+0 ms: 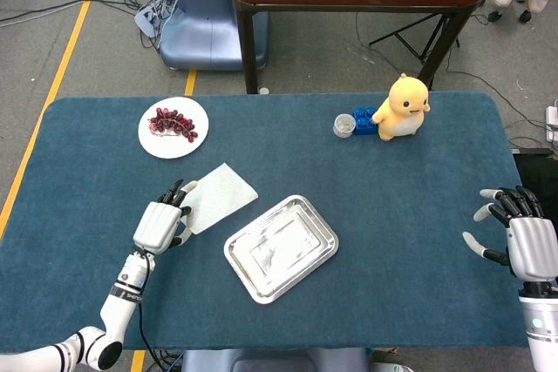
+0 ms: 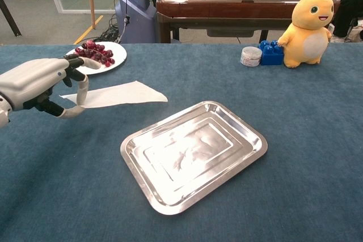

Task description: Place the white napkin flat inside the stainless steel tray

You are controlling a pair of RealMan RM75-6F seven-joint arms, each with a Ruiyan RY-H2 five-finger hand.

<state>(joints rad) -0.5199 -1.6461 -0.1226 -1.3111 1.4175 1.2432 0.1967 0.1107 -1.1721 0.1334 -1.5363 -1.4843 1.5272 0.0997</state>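
White paper, the napkin (image 2: 116, 94), is held at its near-left corner by the left hand (image 2: 39, 81), pinched between thumb and fingers, and is seen raised off the blue tablecloth (image 1: 392, 206) (in the chest view it hangs almost level, its far corner pointing toward the tray). It lies outside the stainless steel tray (image 2: 194, 152), just to the left and rear of it, apart from the rim. The tray is set at a slant near the table's middle, and nothing is seen inside it but reflections.

Behind the napkin, a white plate (image 1: 173, 127) bearing dark red grapes (image 2: 93, 52) is placed near the table's far-left corner. At the far right, a yellow plush chick (image 2: 308, 21) is stood upright, with a blue building block (image 2: 271, 52) touching its side and a small clear lidded container (image 2: 250, 56) just beside the block.

The right hand (image 1: 520, 234) is shown only in the head view, at the table's right edge, well apart from everything, fingers spread and nothing held.
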